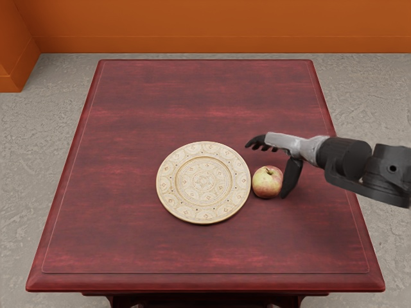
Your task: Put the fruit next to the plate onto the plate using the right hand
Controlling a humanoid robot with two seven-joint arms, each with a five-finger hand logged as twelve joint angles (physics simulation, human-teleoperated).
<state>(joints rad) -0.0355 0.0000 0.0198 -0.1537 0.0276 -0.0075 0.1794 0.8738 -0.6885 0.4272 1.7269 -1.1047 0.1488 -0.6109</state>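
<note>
Beside the plate's right rim, on the bare tabletop, lay the small round apple (267,181), and the right hand (282,147) hung over and beside it. The hand's dark fingers (258,145) were spread and reached leftward behind and above the fruit, clear of its top. The dark thumb (291,178) pointed down along the apple's right flank, just beside the skin; whether it touched could not be told. The hand pinched nothing: it stood open around the apple, not closed on it. Its grey-and-black forearm came in from the right edge of the view, low over the table's right side.

The round cream-coloured plate (168,186), carved with rings of ornament, sat near the middle of the dark red wooden table (192,96). Its right rim was very near the apple, touching or almost so, and the fruit lay wholly off it. Between the apple and the plate's centre stood only that raised rim. Grey floor showed around the table and an orange wall beyond it.

The apple stood upright, stem hollow turned up, its skin red with a yellow-green blush on the side facing the viewer
</note>
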